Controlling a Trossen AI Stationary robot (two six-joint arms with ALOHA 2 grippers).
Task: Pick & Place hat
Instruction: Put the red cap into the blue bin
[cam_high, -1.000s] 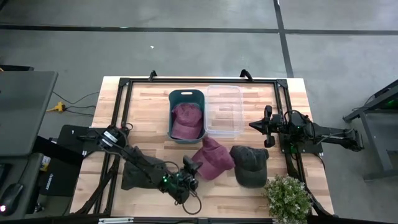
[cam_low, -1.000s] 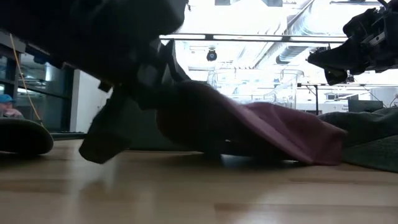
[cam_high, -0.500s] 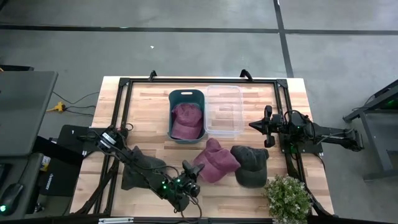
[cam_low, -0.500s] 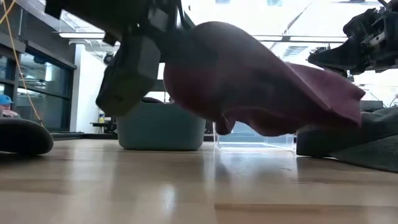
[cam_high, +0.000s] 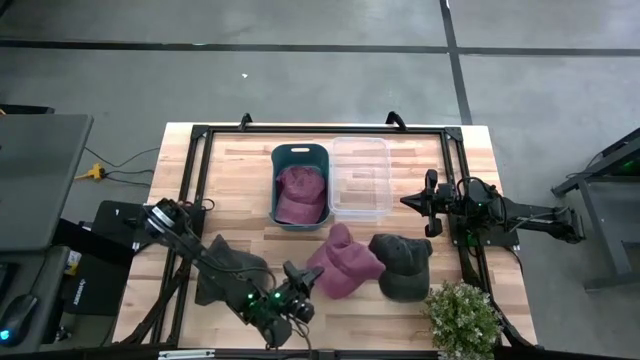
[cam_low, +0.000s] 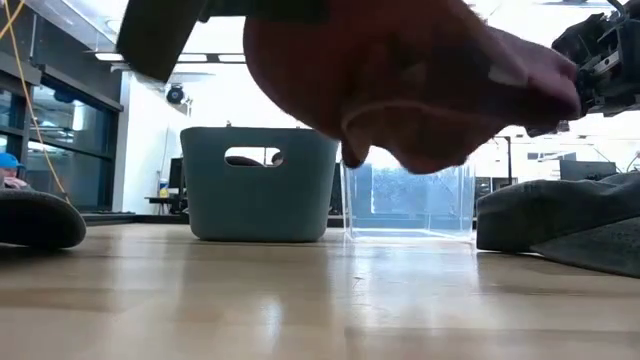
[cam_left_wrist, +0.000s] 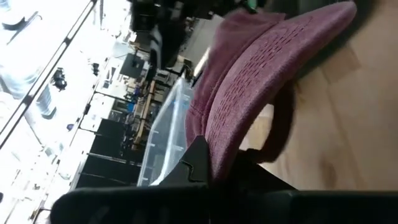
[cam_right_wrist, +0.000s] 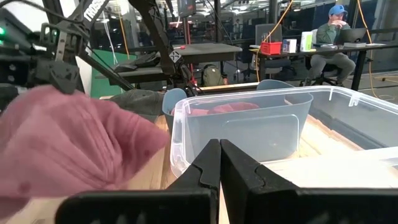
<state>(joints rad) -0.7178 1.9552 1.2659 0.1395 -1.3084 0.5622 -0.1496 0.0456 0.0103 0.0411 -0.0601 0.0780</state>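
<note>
Lifted since a second before, the maroon hat (cam_high: 343, 267) had left the wood: in the low view it hung clear above the table (cam_low: 300, 300), where earlier it lay draped on the boards. From above, the left gripper (cam_high: 297, 282) had pulled back a little toward the near edge, carrying the hat with it.

Largest on the table stood the black frame (cam_high: 200, 180) round its border. Next came the teal bin (cam_high: 300, 153), with another maroon cap (cam_high: 302, 195) lying inside, and the clear plastic tub (cam_high: 361, 177) touching its side. A dark hat (cam_high: 402, 265) lay just beside the raised maroon hat, on the side of the right arm, and a further dark cap (cam_high: 226, 270) sat under the left arm. A potted plant (cam_high: 463, 318) stood at the near corner on the right.

The left gripper's fingers (cam_left_wrist: 198, 158) were pinched on the maroon hat's edge, as its wrist view showed. The right gripper (cam_high: 430, 203) hovered beside the clear tub, its fingers (cam_right_wrist: 208, 165) pressed together on nothing. In the right wrist view a person (cam_right_wrist: 333, 31) sat at a desk far behind.
</note>
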